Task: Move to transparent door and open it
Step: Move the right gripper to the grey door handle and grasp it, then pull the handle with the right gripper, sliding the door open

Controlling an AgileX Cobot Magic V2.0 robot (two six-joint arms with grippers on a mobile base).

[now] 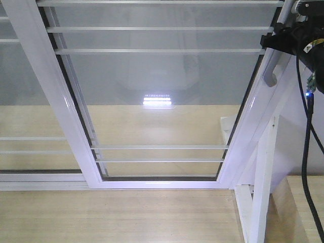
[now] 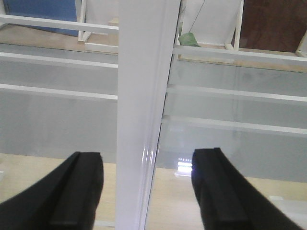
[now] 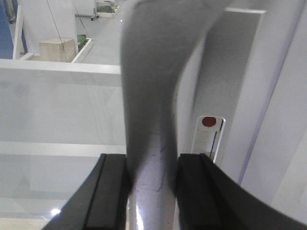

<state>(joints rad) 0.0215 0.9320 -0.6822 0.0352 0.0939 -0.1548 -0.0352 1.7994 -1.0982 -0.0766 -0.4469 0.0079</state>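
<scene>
The transparent door (image 1: 162,101) fills the front view: clear glass in a white frame with thin white horizontal bars. Its curved grey pull handle (image 1: 272,71) sits on the right stile, under my right arm. In the right wrist view my right gripper (image 3: 152,165) is shut on the grey handle (image 3: 153,86), both black pads pressed against it, beside the lock plate (image 3: 211,134) with a red dot. In the left wrist view my left gripper (image 2: 146,160) is open, its pads either side of a white vertical stile (image 2: 144,96), apart from it.
A second white-framed glass panel (image 1: 25,101) without a handle overlaps at the left. A white frame post (image 1: 260,192) stands at the lower right. The floor (image 1: 126,212) is light wood. A black cable (image 1: 306,152) hangs from my right arm.
</scene>
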